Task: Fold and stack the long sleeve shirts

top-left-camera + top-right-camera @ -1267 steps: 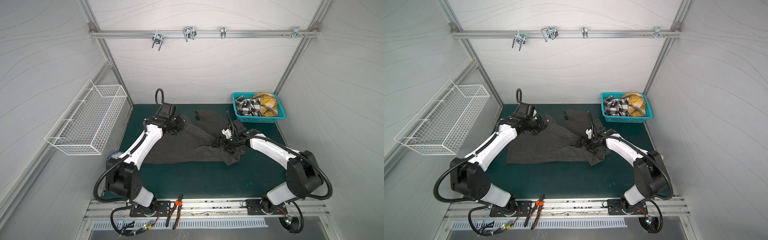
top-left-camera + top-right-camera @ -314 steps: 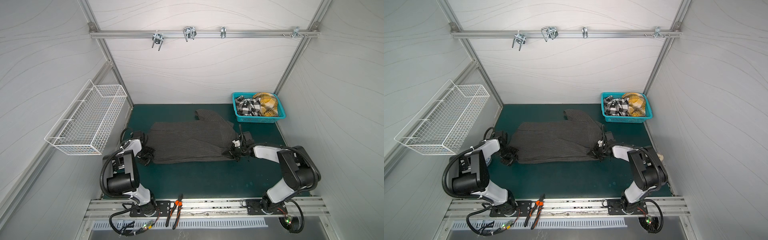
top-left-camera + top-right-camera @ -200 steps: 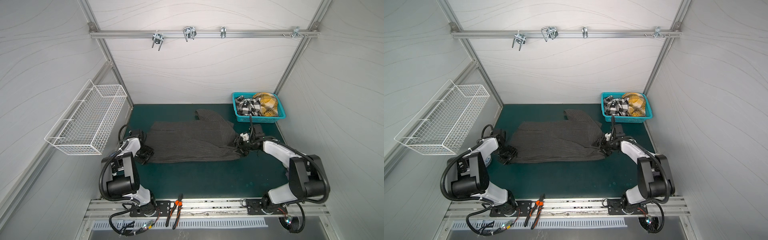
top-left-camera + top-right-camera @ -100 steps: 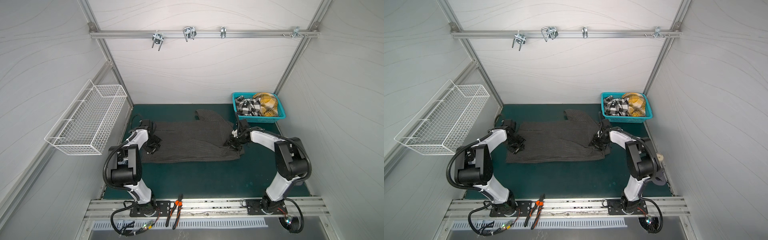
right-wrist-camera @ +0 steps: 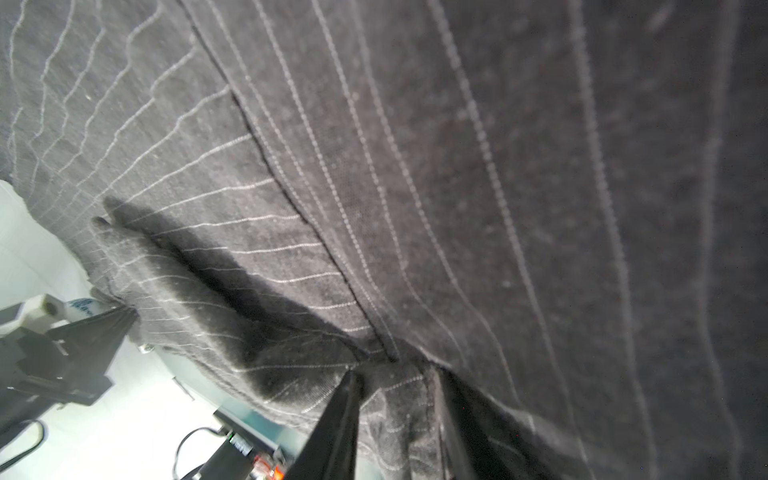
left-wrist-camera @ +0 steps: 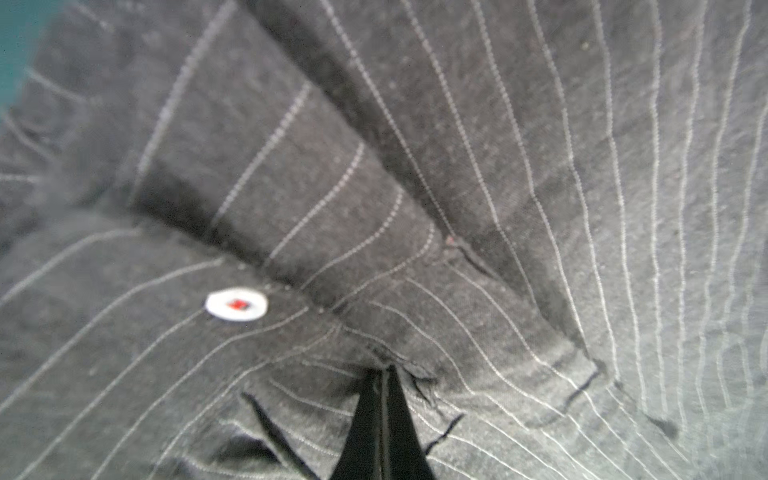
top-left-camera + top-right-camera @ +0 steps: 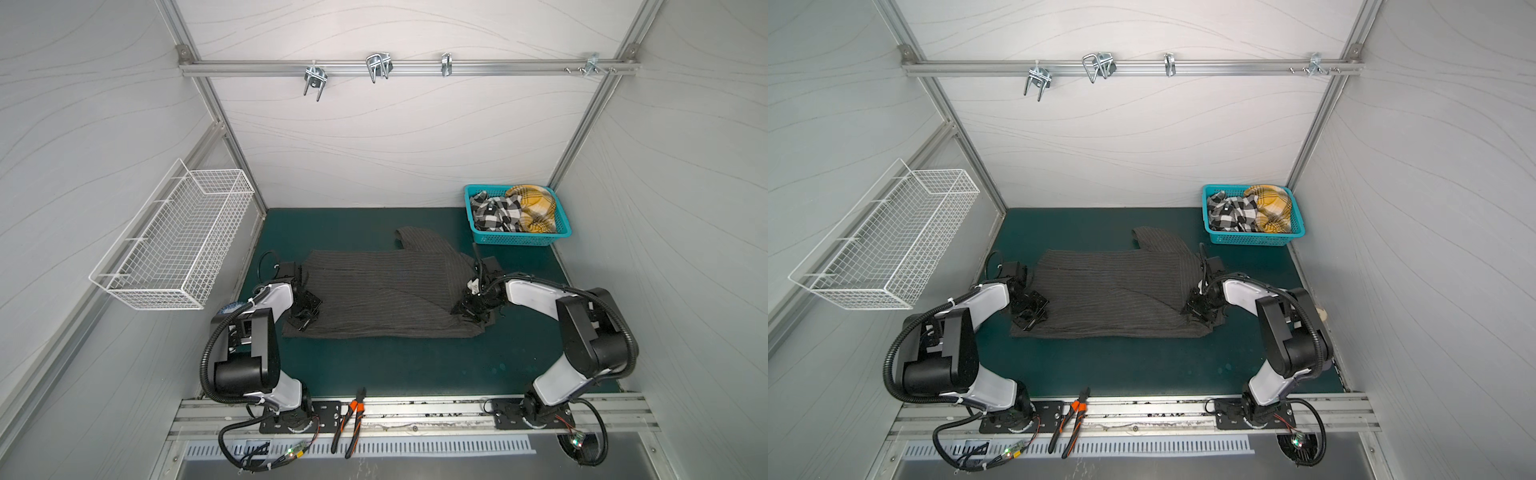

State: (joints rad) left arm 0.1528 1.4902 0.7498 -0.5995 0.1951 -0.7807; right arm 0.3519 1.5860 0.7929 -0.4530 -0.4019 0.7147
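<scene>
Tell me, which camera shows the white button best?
The left wrist view: the button looks big on the shirt. In both top views it is too small to find. The right wrist view shows mostly cloth.

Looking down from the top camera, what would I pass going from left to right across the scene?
white wire basket → left gripper → dark pinstriped shirt → right gripper → teal basket

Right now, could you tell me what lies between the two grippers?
The dark pinstriped shirt spans the stretch from left gripper to right gripper, shown in both top views.
</scene>
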